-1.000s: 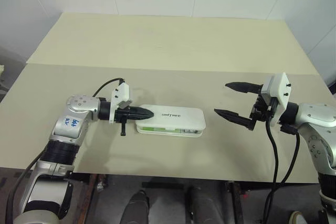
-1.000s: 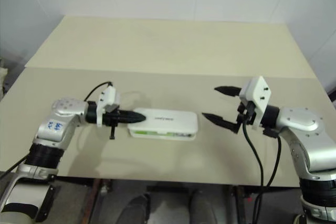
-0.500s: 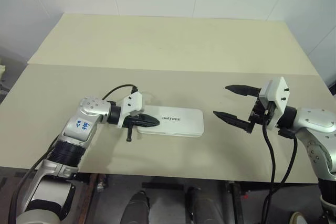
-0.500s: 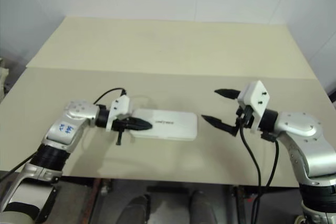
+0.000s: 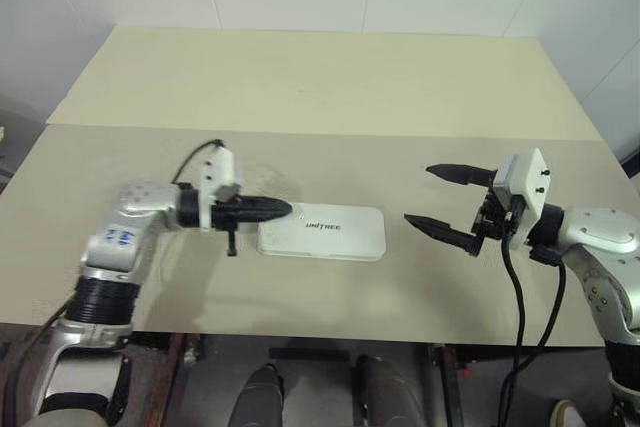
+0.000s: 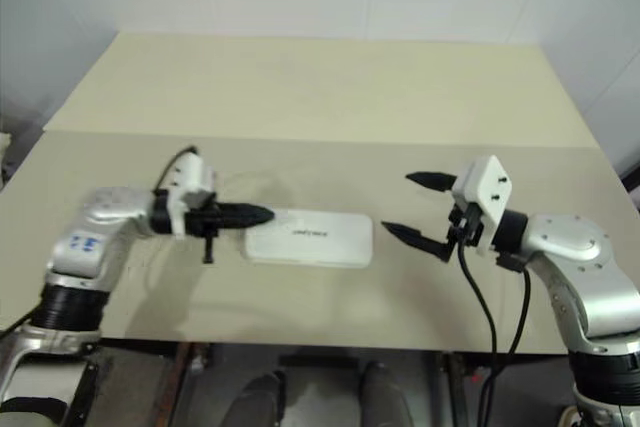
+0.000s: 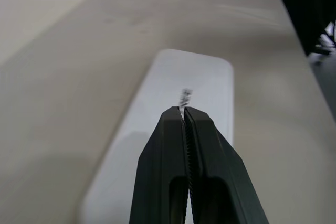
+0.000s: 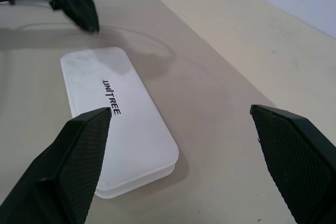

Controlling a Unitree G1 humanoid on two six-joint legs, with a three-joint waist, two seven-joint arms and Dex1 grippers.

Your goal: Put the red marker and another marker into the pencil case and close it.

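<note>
The white pencil case (image 5: 322, 233) lies flat on the table with its lid down, the "UNITREE" print facing up. My left gripper (image 5: 283, 210) is shut with nothing in it and hovers just over the case's left end, pointing along it; the left wrist view shows its tip (image 7: 184, 109) above the lid (image 7: 205, 77). My right gripper (image 5: 419, 194) stands open and empty to the right of the case (image 8: 121, 124), a little apart from it. The red marker and the other marker are hidden.
A seam (image 5: 330, 133) runs across the beige table behind the case, with more tabletop (image 5: 320, 77) beyond it up to the white wall. The table's front edge (image 5: 330, 332) is close below the case.
The lid stood slightly ajar with green showing inside, then my left gripper pressed it down. Now the lid lies flat and the left gripper has lifted off to the left. The right gripper stayed put.
</note>
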